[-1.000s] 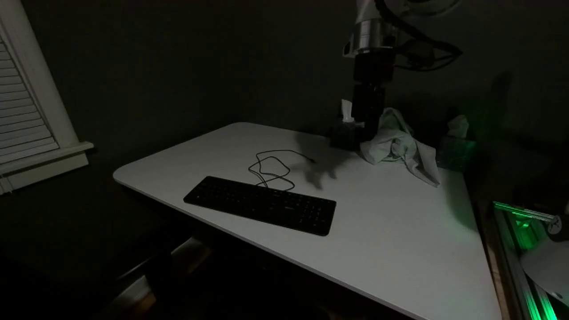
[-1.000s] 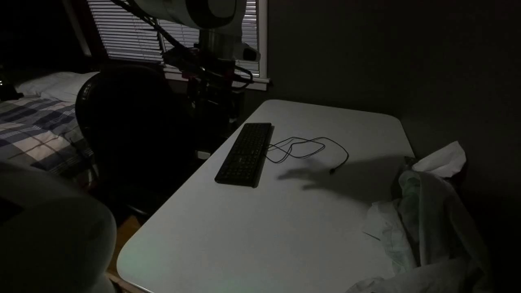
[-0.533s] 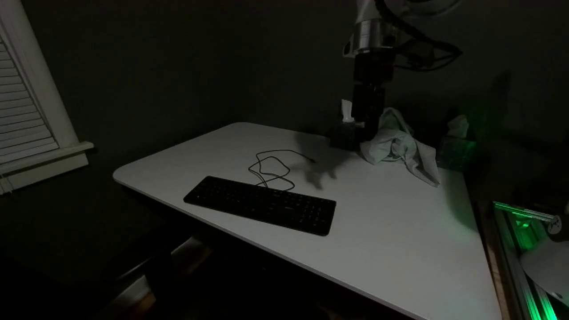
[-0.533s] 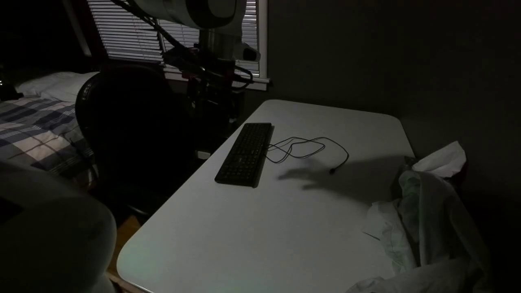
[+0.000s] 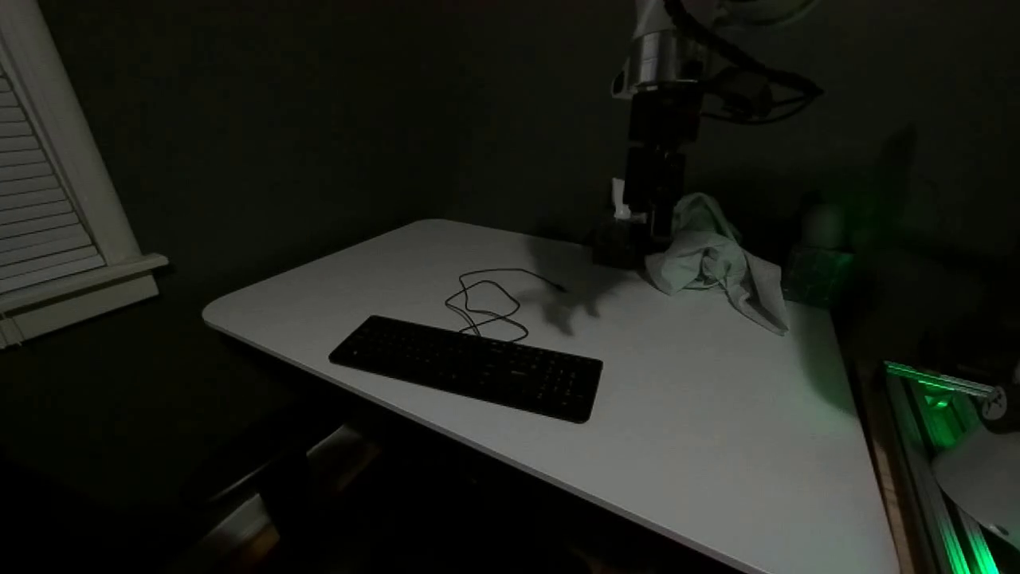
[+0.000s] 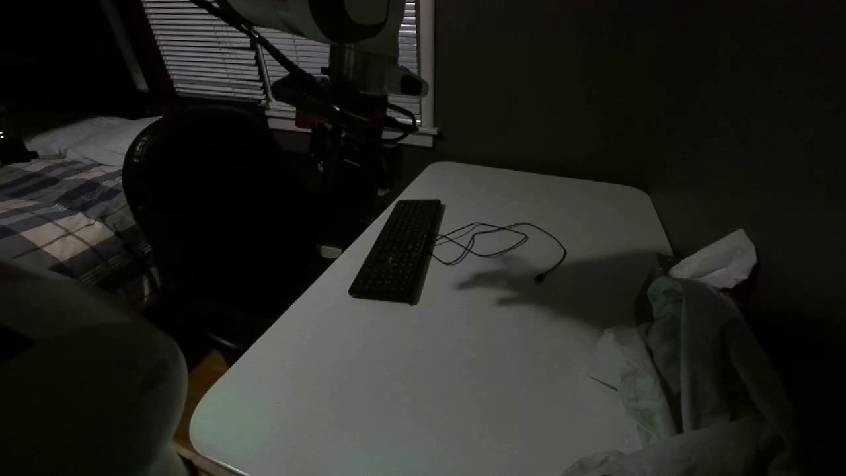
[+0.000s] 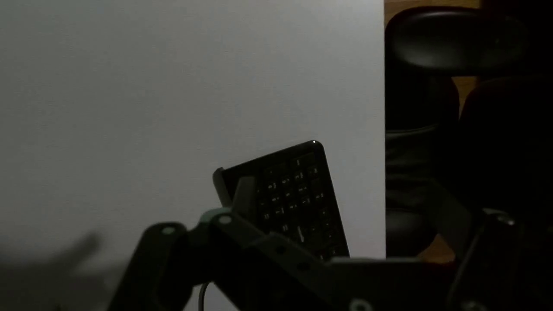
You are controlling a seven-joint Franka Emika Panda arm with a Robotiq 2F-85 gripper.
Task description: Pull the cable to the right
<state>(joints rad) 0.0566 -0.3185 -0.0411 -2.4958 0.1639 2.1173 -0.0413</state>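
The cable [image 5: 519, 269] is a thin dark wire lying in loose loops on the white table behind the keyboard [image 5: 470, 368]. In an exterior view its plug end [image 6: 539, 277] lies apart from the loops. Only a short piece of the cable [image 7: 201, 298] shows in the wrist view; the rest is hidden or out of frame. My gripper [image 5: 649, 227] hangs above the table, apart from the cable. In the wrist view my gripper [image 7: 345, 192] has its fingers wide apart, with nothing between them, above the keyboard's number-pad end [image 7: 293, 190]. It is very dark in an exterior view [image 6: 360, 182].
A crumpled light cloth [image 5: 709, 259] lies at the table's back edge beside a dark tissue box [image 5: 617, 245]. Another box [image 5: 817, 275] stands on the other side of the cloth. A dark chair [image 6: 205, 218] stands by the table's front edge [image 7: 385, 129].
My arm and gripper have shifted slightly, a little left in an exterior view, and their shadow has moved a little. The cable and keyboard have not moved.
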